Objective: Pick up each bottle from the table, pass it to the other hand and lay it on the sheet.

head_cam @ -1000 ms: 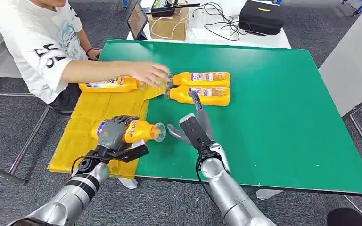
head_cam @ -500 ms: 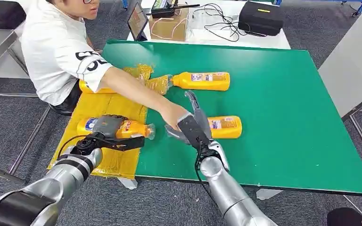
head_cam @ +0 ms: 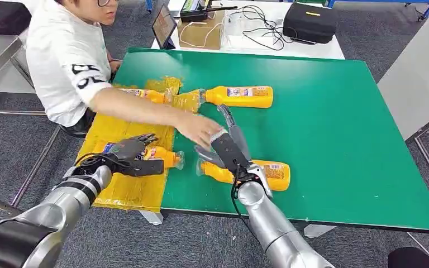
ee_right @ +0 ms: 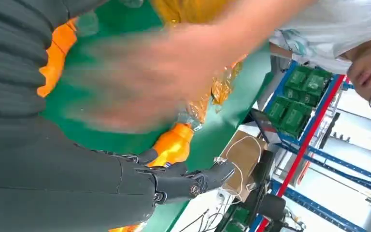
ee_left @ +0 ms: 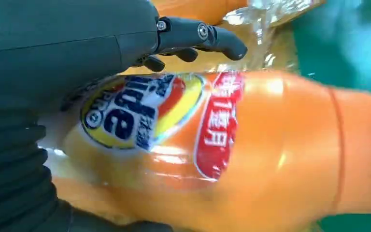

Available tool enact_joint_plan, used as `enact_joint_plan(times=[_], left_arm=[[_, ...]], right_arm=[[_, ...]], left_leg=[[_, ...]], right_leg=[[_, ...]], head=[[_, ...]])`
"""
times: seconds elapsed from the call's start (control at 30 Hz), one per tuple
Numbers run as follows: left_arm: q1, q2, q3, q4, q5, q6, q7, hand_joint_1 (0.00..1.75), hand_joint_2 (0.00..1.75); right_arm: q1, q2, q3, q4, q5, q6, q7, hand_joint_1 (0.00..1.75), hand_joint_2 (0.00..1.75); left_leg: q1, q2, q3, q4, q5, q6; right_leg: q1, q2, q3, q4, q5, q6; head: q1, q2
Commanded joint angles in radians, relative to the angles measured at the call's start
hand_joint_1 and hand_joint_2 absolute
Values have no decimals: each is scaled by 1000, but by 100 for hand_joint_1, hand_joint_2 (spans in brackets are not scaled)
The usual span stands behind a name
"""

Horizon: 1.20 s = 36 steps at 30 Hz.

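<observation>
While the head view takes in the whole green table (head_cam: 335, 111), the left hand (head_cam: 131, 152) lies over an orange bottle (head_cam: 159, 156) on the yellow sheet (head_cam: 125, 187), its fingers spread above the label and not visibly wrapped around it. From the left wrist view the same bottle (ee_left: 251, 145) shows close up, with its blue, yellow and red label, and the dark fingers (ee_left: 198, 36) stretch out just above it rather than closing, so the hand looks loosened and wide. A second bottle (head_cam: 257, 173) lies on the bare table near the front edge, partly behind the right hand (head_cam: 229, 148), which hangs above it with fingers apart and nothing in them. A person's hand (head_cam: 201, 129) reaches across from the left and sits just beside the right hand's fingers; in the right wrist view it is a large blur (ee_right: 145, 77), and past it that view shows a bottle neck (ee_right: 174, 145) on the green surface. Farther back, a third bottle (head_cam: 240, 96) lies on the table with its cap toward the crumpled edge of the sheet, and a fourth (head_cam: 145, 95) lies on the sheet behind the person's arm.
</observation>
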Motion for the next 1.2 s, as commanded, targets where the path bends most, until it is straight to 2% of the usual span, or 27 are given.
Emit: enact_joint_plan(times=[0.03, 0.1, 0.17, 0.2, 0.23, 0.37, 0.47, 0.63, 0.67, 0.87, 0.93, 1.03, 1.2], left_arm=[[114, 46, 142, 21, 153, -48, -207, 0, 175], [128, 45, 165, 2, 190, -35, -244, 0, 175], [202, 30, 191, -165, 373, -69, -258, 0, 175], [202, 30, 191, -165, 373, -69, -258, 0, 175], [260, 32, 170, -277, 518, -94, -258, 0, 175], [364, 32, 100, -463, 801, -67, -258, 0, 175], [384, 23, 72, -503, 869, -16, -258, 0, 175], [424, -23, 122, -594, 967, -25, -258, 0, 175], [433, -40, 153, -618, 986, -35, -258, 0, 175], [455, -118, 251, -689, 1017, -144, -258, 0, 175], [454, -127, 252, -687, 1014, -149, -258, 0, 175], [437, -152, 272, -660, 985, -135, -258, 0, 175], [432, -170, 287, -667, 1009, -209, -258, 0, 175]], right_arm=[[-58, -23, 16, 110, -19, 11, -22, 0, 175], [-58, -26, 17, 116, -23, 7, -27, 0, 175], [-58, -32, 30, 123, -6, -8, -37, 0, 175], [-58, -32, 30, 123, -6, -8, -37, 0, 175], [-58, -34, 37, 128, 4, -15, -37, 0, 0], [-47, -48, 57, 139, 35, -21, -15, 0, 0], [-26, -61, 70, 130, 66, -31, 6, 0, 0], [38, -101, 98, 88, 139, -41, 62, 0, 0], [56, -113, 103, 70, 168, -44, 90, 0, 175], [144, -191, 91, -26, 300, -62, 204, 0, 175], [156, -207, 83, -46, 307, -58, 206, 0, 175], [193, -245, 59, -112, 398, -36, 284, 0, 175], [191, -284, 47, -141, 515, 0, 358, 0, 175]], left_leg=[[0, 6, 6, -2, -2, -1], [0, 5, 6, -2, -1, -1], [0, 6, 6, -2, -1, -1], [0, 4, 5, -2, -1, -1], [1, 5, 7, -3, -2, -1], [-1, 3, 4, -2, -1, 0], [0, 2, 2, -1, -1, -1], [1, -1, 1, 0, -2, -1], [1, -1, -1, 0, -1, -1], [1, -3, -4, 0, -1, 0], [1, -3, -4, 1, -2, -1], [1, -4, -5, 1, -2, 0], [0, -2, -6, 1, -1, 0]], right_leg=[[1, 5, 4, -2, 0, -2], [0, 5, 3, -2, 0, -2], [0, 5, 4, -2, 0, -2], [0, 3, 3, -2, 0, -1], [1, 4, 5, -3, 0, -2], [-1, 2, 2, -1, 0, -1], [1, 0, 0, -2, -1, -2], [2, -2, 0, -2, -3, -2], [1, -3, -2, -2, -2, -2], [1, -4, -3, -2, -2, -2], [2, -4, -2, -2, -3, -2], [1, -5, -3, -2, -3, -2], [1, -3, -6, -2, -2, -1]], head=[[0, 0], [0, 0], [0, 0], [0, 0], [0, 0], [0, 0], [0, 0], [0, 0], [0, 0], [0, 0], [0, 0], [0, 0], [0, 0]])
